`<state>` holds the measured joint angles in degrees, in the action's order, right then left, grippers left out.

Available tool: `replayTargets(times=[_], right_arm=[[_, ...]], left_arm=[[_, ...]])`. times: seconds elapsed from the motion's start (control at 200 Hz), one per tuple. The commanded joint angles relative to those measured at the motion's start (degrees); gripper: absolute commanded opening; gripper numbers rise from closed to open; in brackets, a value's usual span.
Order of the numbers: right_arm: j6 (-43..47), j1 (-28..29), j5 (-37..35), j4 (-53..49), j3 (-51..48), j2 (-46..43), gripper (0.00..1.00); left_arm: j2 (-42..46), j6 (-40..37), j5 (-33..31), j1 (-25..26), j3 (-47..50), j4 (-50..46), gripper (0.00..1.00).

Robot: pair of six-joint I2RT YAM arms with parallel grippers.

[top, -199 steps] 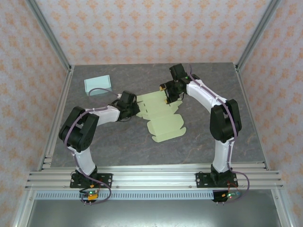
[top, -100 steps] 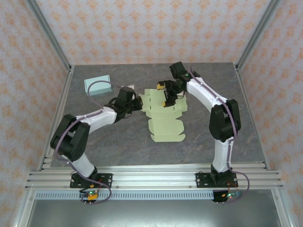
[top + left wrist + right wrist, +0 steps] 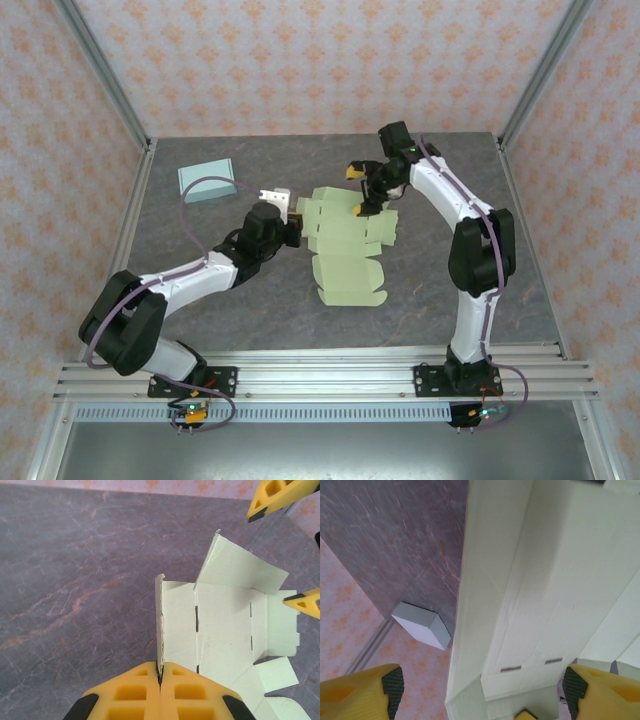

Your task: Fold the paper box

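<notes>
- We see the paper box (image 3: 345,245), a pale green die-cut sheet, lying mostly flat and unfolded near the middle of the grey marbled table (image 3: 200,280), between the two arms.
- The left gripper (image 3: 296,220) sits at the box's left edge. In the left wrist view its yellow fingers (image 3: 192,692) are pressed fully together on the thin edge of a side flap (image 3: 177,625), which stands upright from the sheet.
- Beside that flap, another panel at the far edge tilts up, while the rest of the sheet lies on the table.
- The right gripper (image 3: 358,190) is over the far right part of the box with its jaws spread wide.
- In the right wrist view its black-tipped yellow fingers (image 3: 367,690) stand to either side of a pale panel of the box, and we see no grip on anything.
- A small light blue box (image 3: 207,181), already folded, rests at the far left of the table, well apart from both grippers.
</notes>
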<state>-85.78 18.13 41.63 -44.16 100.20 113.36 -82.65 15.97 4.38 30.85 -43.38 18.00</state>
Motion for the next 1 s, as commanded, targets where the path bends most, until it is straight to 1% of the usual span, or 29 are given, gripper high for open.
replayTargets(times=[0.0,0.045,0.125,0.18,0.2,0.24,0.25,0.32,0.385,0.445,0.501,0.566,0.641,0.681,0.721,0.796,0.916,0.961,0.996], right_arm=[[0.28,0.33,1.82,-2.46,1.53,0.89,0.75],[-0.17,0.16,2.94,-2.99,1.25,1.77,0.7],[-0.49,-0.07,5.38,-2.98,1.42,3.28,0.68],[-0.03,-0.18,5.79,-2.76,1.94,4.07,0.64],[0.14,-0.12,5.75,-2.98,2.09,4.25,0.6],[0.3,-0.23,5.55,-2.78,2.39,4.36,0.42],[0.27,-0.21,5.5,-2.73,2.44,4.33,0.39],[0.37,-0.21,4.32,-2.84,3.14,3.84,0.35],[0.84,-0.21,3.23,-1.89,3.27,3.27,0.24],[0.75,-0.29,4.27,1.99,2.38,3.07,0.1],[0.66,-0.29,6.16,4.58,1.8,3.31,0.03],[2.07,-0.34,6.7,5.53,1.83,3.27,0.01],[5.23,-0.29,4.73,5.1,0.97,2.39,0.01],[6.66,-0.38,3.72,5.85,-0.19,1.85,0.01],[7.7,-0.46,3.38,8.58,-1.87,1.25,0.0],[8.99,-0.46,3.61,13.97,-5.27,0.32,0.0],[14.05,-0.47,2.76,20.88,-9.35,-0.88,0.02],[14.88,-0.59,3.32,27.17,-12.08,-1.65,0.04],[14.62,-0.57,3.72,33.47,-14.42,-2.42,0.05]], left_arm=[[2.67,-4.59,-1.92,0.86,0.6,5.61,0.0],[2.89,-4.97,-2.07,0.91,0.69,6.03,0.0],[3.56,-5.23,-1.19,0.93,1.12,7.48,0.0],[3.92,-5.81,-0.69,0.99,1.2,7.74,0.0],[3.99,-6.05,-0.75,1.03,0.97,7.36,0.0],[3.94,-6.46,-1.34,1.05,0.77,6.3,0.0],[3.91,-6.54,-1.6,1.03,0.77,6.09,0.0],[3.69,-5.95,-2.91,1.01,0.79,5.14,0.0],[3.27,-5.68,-2.51,0.97,0.27,3.98,0.0],[1.92,-5.7,-2.86,0.99,-1.69,0.36,0.05],[0.29,-5.19,-3.91,0.99,-3.63,-3.77,0.14],[-0.27,-3.95,-3.99,0.86,-3.85,-4.85,0.26],[1.07,-3.73,-2.5,0.81,-2.2,-2.39,0.42],[2.16,-4.04,-2.14,0.76,-1.15,-1.27,0.47],[3.38,-4.27,-1.75,0.46,0.03,-0.26,0.49],[5.61,-3.9,-0.87,-0.83,2.13,0.59,0.48],[8.84,-4.17,3.19,-3.86,5.17,1.0,0.48],[9.63,-3.87,3.9,-5.0,6.65,1.86,0.49],[9.75,-2.13,3.95,-6.12,7.9,3.14,0.5]])
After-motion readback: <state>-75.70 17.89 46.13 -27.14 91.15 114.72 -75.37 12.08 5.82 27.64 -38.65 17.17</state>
